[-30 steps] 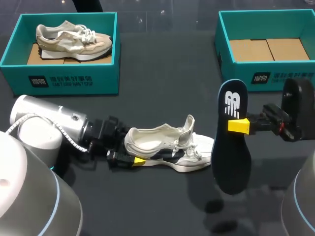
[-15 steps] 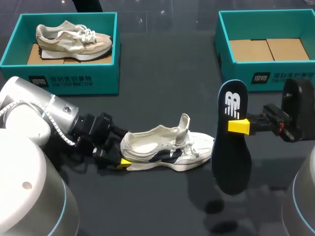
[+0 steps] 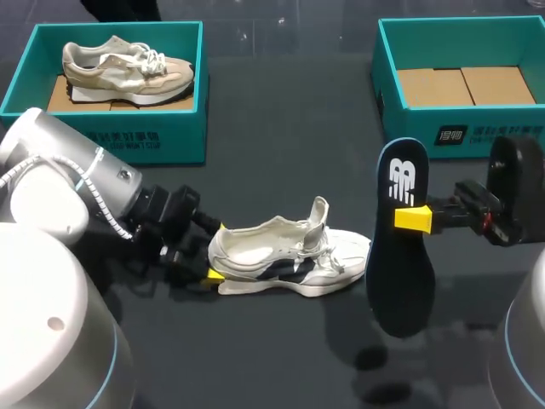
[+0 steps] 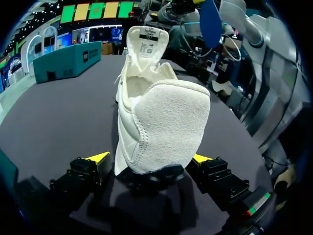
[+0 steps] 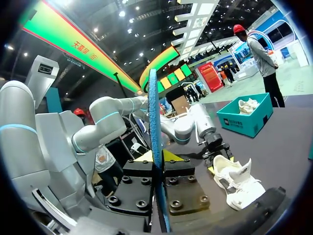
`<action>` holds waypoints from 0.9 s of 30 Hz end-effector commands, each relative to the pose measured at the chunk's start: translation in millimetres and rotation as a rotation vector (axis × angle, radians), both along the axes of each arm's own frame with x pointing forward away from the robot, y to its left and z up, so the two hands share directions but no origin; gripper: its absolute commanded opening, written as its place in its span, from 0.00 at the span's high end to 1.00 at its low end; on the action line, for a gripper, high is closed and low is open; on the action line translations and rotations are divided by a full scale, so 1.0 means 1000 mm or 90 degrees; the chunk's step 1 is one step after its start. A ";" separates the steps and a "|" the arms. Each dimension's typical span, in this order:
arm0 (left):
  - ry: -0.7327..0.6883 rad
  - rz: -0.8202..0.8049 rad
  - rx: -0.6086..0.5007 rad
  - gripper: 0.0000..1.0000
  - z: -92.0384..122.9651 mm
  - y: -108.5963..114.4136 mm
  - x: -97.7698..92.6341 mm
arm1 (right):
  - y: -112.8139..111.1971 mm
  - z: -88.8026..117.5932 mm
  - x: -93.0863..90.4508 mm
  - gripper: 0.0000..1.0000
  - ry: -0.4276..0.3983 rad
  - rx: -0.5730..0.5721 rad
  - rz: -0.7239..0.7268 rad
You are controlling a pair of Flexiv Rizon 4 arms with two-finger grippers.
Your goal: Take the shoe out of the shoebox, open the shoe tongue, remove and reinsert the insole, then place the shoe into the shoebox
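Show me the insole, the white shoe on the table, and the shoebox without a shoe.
insole (image 3: pixel 400 273): head view, below its logo.
white shoe (image 3: pixel 289 256): head view, its side.
shoebox without a shoe (image 3: pixel 409 122): head view, front wall.

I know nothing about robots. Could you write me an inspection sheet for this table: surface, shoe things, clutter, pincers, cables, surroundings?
Surface: dark grey table.
Job's things: white lace-up sneaker lying on the table, tongue raised; dark blue insole out of it, held upright; teal cardboard shoebox at the right, no shoe inside.
Clutter: second teal shoebox at the left holding a beige sneaker.
Pincers: left pincer at the white sneaker's heel, grip unclear; right pincer shut on the insole.
Cables: white coiled cable along the left arm.
Surroundings: nothing seen.
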State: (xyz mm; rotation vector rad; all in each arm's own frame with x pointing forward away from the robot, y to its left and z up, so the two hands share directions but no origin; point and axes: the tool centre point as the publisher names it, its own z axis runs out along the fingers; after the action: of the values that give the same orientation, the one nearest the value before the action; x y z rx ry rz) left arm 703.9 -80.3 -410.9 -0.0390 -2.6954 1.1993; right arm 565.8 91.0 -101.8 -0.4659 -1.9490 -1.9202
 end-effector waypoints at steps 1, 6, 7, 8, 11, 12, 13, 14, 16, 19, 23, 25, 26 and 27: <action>-0.002 0.022 0.180 0.00 0.021 0.004 0.001 | 0.001 0.000 -0.001 1.00 0.000 -0.001 -0.001; -0.035 0.057 0.371 0.00 0.038 0.010 -0.002 | 0.001 0.000 -0.001 1.00 0.000 -0.001 -0.001; -0.035 0.057 0.371 0.00 0.038 0.010 -0.002 | 0.001 0.000 -0.001 1.00 0.000 -0.001 -0.001; -0.035 0.057 0.371 0.00 0.038 0.010 -0.002 | 0.001 0.000 -0.001 1.00 0.000 -0.001 -0.001; -0.035 0.057 0.371 0.00 0.038 0.010 -0.002 | 0.001 0.000 -0.001 1.00 0.000 -0.001 -0.001; -0.035 0.057 0.371 0.00 0.038 0.010 -0.002 | 0.001 0.000 -0.001 1.00 0.000 -0.001 -0.001; -0.035 0.057 0.371 0.00 0.038 0.010 -0.002 | 0.001 0.000 -0.001 1.00 0.000 -0.001 -0.001; -0.035 0.057 0.371 0.00 0.038 0.010 -0.002 | 0.001 0.000 -0.001 1.00 0.000 -0.001 -0.001; -0.035 0.057 0.371 0.00 0.038 0.010 -0.002 | 0.001 0.000 -0.001 1.00 0.000 -0.001 -0.001; -0.035 0.057 0.371 0.00 0.038 0.010 -0.002 | 0.001 0.000 -0.001 1.00 0.000 -0.001 -0.001; -0.045 0.003 0.395 0.00 0.048 0.009 0.002 | 0.001 0.000 -0.001 1.00 0.000 -0.001 -0.001; -0.054 -0.024 0.406 0.00 0.054 0.008 0.004 | 0.001 0.000 -0.001 1.00 0.000 -0.001 -0.001; -0.063 -0.041 0.419 0.00 0.058 0.007 0.003 | 0.001 0.000 -0.001 1.00 0.000 -0.001 -0.001; -0.072 -0.046 0.429 0.00 0.061 0.006 0.003 | 0.001 0.000 -0.001 1.00 0.000 -0.001 -0.001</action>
State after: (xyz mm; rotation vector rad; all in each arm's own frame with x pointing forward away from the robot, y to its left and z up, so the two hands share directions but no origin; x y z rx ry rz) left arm 703.2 -72.9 -363.7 -0.0763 -3.0030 0.4250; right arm 566.4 91.0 -101.4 -0.4656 -1.9486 -1.9193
